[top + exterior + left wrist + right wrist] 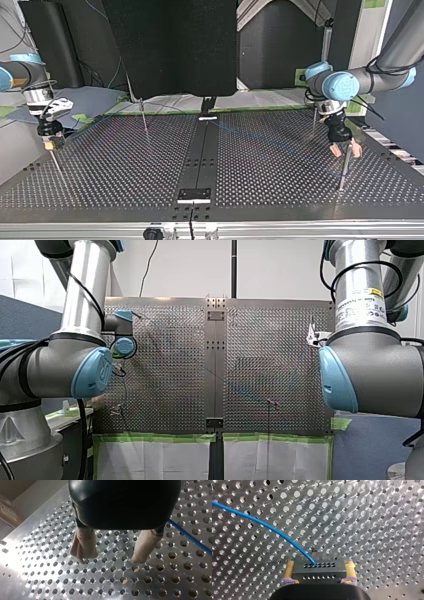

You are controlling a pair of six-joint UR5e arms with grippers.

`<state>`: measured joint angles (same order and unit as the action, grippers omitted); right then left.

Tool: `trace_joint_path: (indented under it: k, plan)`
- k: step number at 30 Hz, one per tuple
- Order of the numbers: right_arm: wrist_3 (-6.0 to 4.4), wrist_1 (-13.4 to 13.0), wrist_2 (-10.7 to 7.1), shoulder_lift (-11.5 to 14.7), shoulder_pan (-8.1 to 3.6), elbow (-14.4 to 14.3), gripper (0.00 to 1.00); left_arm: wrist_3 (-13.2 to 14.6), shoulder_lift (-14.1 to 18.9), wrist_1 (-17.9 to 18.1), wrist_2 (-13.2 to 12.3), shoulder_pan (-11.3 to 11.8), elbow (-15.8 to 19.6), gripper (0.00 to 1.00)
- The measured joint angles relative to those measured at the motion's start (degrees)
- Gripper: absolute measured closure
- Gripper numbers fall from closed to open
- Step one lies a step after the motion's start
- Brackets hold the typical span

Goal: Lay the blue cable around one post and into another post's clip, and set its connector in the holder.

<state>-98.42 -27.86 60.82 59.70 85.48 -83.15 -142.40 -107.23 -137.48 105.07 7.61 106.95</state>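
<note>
Silver perforated table (125, 170) is filling the workspace, and both arms are hanging low over its opposite sides. My right arm (20, 75) is coming in at the top view's left, my left arm (360, 82) at its right.

The right gripper (50, 144) is pinching the black connector (318, 571) between its yellow pads, holding it by its two short ends. The left gripper (111, 557) is hovering just above the holes with its beige pads spread and nothing between them.

The blue cable (262, 523) is leaving the connector's face and arcing away over the plate. A stretch of it is also passing beside the left gripper in the left wrist view. A bend around one post is showing, so the routing is looking partly done.

One thin side post (343, 172) is standing just beside the left gripper, and a far post (145, 120) is rising near the table's back edge. Which fixture is the holder I cannot tell.

As I judge it, trouble is waiting in three places:
- Tension in the cable could twist the connector in its narrow pinch.
- The springy cable could ride up over a slim post's top.
- The open left fingers could knock the side post when closing on the cable.
</note>
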Motion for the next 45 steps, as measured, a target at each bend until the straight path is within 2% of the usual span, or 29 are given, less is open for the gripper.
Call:
trace_joint_path:
  k: [6,11,12,13,15,16,18,19,21,37,38,45]
  plan:
    - [-0.28,0.0,0.01,-0.1,-0.01,0.1,0.99,0.0,0.0,0.0,0.0,0.0,0.0,0.00]
    - [-0.10,0.0,0.18,-0.1,0.00,0.1,0.96,0.0,0.0,0.0,0.0,0.0,0.0,0.00]
    - [-0.05,0.0,0.21,-0.1,-0.01,0.1,0.86,0.1,0.0,0.0,0.0,0.0,0.0,0.00]
    - [0.01,0.0,0.26,-0.1,-0.01,0.1,0.86,0.1,0.0,0.0,0.0,0.0,0.0,0.00]
    - [0.14,0.0,0.45,-0.2,-0.01,0.1,0.52,0.1,0.0,0.0,0.0,0.0,0.0,0.00]
    - [0.18,-0.1,0.55,-0.2,-0.02,0.1,0.52,0.1,0.0,0.0,0.0,0.0,0.0,0.00]
    - [0.26,-0.1,0.79,-0.2,-0.02,0.1,0.32,0.1,0.0,0.0,0.0,0.0,0.0,0.00]
    - [0.28,-0.1,0.87,-0.2,-0.02,0.1,0.32,0.1,0.0,0.0,0.0,0.0,0.0,0.00]
    - [0.31,-0.1,1.02,-0.2,-0.03,0.2,0.17,0.1,0.0,0.0,0.0,0.0,0.0,0.00]
    - [0.80,-0.1,0.99,-0.3,0.45,0.1,0.17,0.1,0.0,0.0,0.0,0.0,0.0,0.00]
    - [0.81,-0.1,0.99,-0.3,0.47,0.1,0.15,0.1,0.0,0.0,0.0,0.0,0.0,0.00]
    - [0.91,0.0,0.96,-0.3,0.52,0.1,0.12,0.1,0.0,-0.1,0.0,0.0,0.0,0.00]
